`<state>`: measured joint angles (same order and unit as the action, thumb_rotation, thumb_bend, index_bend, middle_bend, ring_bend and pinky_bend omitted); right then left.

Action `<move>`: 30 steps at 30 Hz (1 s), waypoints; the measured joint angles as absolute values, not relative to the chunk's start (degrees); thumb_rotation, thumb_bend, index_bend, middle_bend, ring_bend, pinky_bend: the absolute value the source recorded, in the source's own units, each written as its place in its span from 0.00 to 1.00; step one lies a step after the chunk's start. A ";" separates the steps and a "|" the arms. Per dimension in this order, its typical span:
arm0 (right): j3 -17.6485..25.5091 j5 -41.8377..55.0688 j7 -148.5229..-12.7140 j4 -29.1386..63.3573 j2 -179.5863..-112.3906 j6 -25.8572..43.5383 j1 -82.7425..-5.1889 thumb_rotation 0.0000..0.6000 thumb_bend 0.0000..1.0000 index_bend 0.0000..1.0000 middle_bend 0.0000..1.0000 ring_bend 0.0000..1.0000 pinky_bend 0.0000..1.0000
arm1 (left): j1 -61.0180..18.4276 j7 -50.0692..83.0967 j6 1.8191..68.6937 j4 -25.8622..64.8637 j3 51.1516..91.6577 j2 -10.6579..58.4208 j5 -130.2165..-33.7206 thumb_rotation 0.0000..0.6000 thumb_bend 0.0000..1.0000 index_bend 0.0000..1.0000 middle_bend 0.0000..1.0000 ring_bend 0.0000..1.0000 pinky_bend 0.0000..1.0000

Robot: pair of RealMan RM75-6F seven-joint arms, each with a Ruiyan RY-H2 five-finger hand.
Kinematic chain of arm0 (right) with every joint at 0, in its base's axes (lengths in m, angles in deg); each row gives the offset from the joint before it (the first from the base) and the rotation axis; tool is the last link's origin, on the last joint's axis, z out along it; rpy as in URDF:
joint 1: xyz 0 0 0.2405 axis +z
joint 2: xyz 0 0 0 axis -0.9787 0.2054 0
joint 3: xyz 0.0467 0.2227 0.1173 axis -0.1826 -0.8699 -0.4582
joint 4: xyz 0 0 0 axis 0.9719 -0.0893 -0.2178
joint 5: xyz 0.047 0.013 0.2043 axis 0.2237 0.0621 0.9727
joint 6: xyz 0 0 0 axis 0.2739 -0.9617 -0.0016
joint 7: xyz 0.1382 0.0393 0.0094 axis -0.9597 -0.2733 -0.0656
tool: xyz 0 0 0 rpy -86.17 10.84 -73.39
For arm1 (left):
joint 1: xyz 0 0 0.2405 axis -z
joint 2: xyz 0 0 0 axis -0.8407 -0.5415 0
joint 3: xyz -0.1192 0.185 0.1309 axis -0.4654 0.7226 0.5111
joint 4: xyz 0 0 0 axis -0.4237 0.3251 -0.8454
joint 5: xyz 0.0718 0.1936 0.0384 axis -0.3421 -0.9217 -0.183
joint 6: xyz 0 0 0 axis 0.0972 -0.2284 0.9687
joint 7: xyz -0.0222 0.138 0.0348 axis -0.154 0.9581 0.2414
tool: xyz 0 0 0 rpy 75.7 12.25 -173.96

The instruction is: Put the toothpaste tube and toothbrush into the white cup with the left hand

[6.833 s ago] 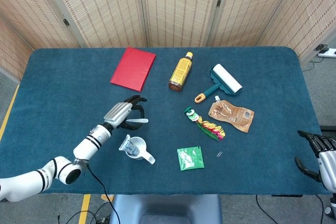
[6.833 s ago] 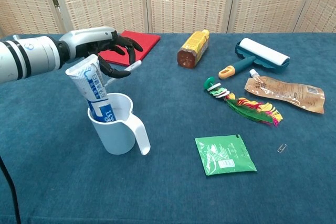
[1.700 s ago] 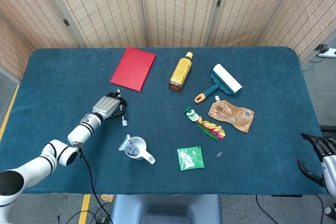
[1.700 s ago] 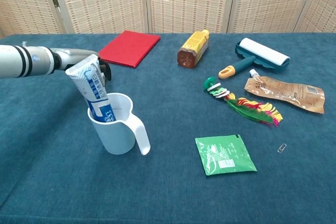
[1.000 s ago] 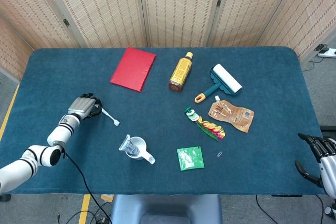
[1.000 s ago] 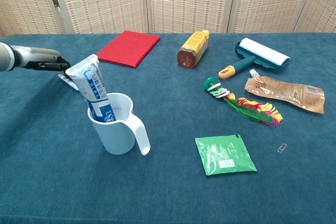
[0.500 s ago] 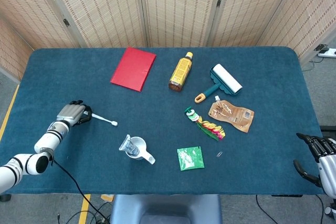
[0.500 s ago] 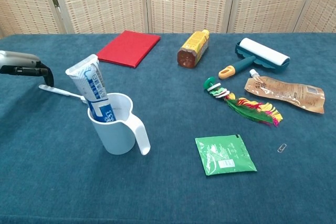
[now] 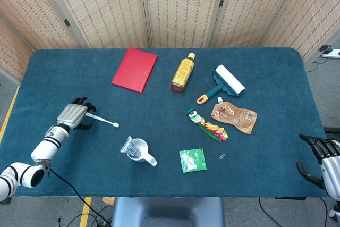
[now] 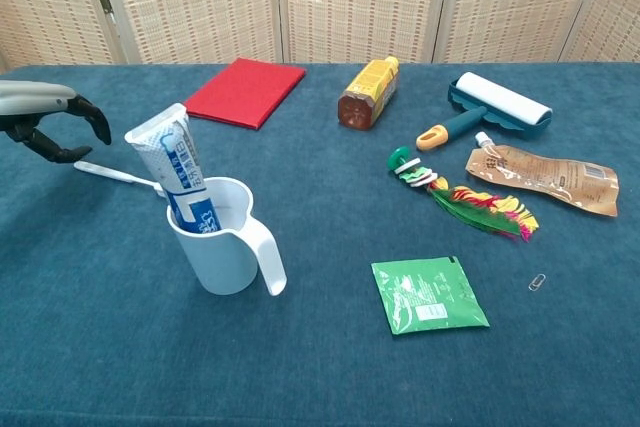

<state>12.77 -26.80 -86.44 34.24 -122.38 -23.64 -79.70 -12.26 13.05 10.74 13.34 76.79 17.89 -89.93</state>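
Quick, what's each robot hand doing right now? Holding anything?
Left hand: open, holding nothing; the toothbrush lies on the table beside it.
Right hand: holds nothing, fingers apart.

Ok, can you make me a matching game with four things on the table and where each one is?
Things:
1. toothpaste tube
2. toothbrush
3. red book
4. paperclip

Places:
A. lying on the table beside the left hand
B. far side of the table, left of the brown bottle
C. standing in the white cup
D. right of the green packet

Pairs: 1-C, 2-A, 3-B, 4-D
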 measured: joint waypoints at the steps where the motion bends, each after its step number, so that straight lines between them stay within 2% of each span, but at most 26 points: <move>1: 12.77 -26.75 -86.41 34.25 -122.37 -23.59 -79.70 1.00 0.22 0.19 0.29 0.25 0.26 | -12.39 11.08 11.26 12.47 76.87 18.32 -92.10 1.00 0.48 0.29 0.21 0.05 0.10; 10: 12.76 -26.42 -86.10 34.38 -122.44 -23.33 -79.66 1.00 0.22 0.19 0.29 0.25 0.26 | -12.56 4.33 16.90 2.41 78.49 24.46 -103.23 1.00 0.48 0.35 0.19 0.06 0.10; 12: 12.75 -26.38 -86.03 34.44 -122.42 -23.36 -79.69 1.00 0.22 0.19 0.29 0.25 0.26 | -12.56 4.09 18.27 0.36 78.70 25.93 -104.33 1.00 0.48 0.36 0.23 0.11 0.10; 15: 12.75 -26.22 -85.93 34.51 -122.38 -23.32 -79.73 1.00 0.22 0.19 0.29 0.25 0.26 | -12.64 4.19 20.74 -2.47 78.79 28.01 -105.38 1.00 0.48 0.36 0.35 0.24 0.17; 17: 12.75 -26.18 -85.78 34.62 -122.31 -23.27 -79.74 1.00 0.22 0.19 0.29 0.25 0.26 | -12.63 4.50 22.52 -4.41 78.86 29.09 -106.40 1.00 0.48 0.36 0.45 0.35 0.28; 20: 12.72 -26.11 -85.56 34.87 -122.19 -23.27 -79.75 1.00 0.22 0.19 0.29 0.25 0.26 | -12.47 5.22 24.04 -7.30 78.91 30.38 -107.56 1.00 0.48 0.36 0.66 0.58 0.59; 22: 12.71 -26.03 -85.44 34.96 -122.16 -23.16 -79.74 1.00 0.22 0.19 0.29 0.25 0.26 | -12.11 5.71 24.27 -8.47 79.05 30.79 -108.27 1.00 0.48 0.36 0.75 0.68 0.72; 26: 12.71 -25.88 -85.33 35.03 -122.16 -22.95 -79.70 1.00 0.22 0.19 0.29 0.25 0.26 | -11.58 5.91 23.36 -9.34 79.76 30.43 -109.14 1.00 0.48 0.36 0.89 0.82 0.87; 30: 12.68 -25.86 -85.25 35.03 -122.23 -22.81 -79.61 1.00 0.22 0.19 0.29 0.25 0.26 | -11.29 5.20 21.20 -9.31 80.61 29.86 -109.34 1.00 0.48 0.36 0.93 0.85 0.91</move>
<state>12.68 -25.86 -85.25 35.03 -122.23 -22.81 -79.61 -11.29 5.20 21.20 -9.31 80.61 29.86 -109.34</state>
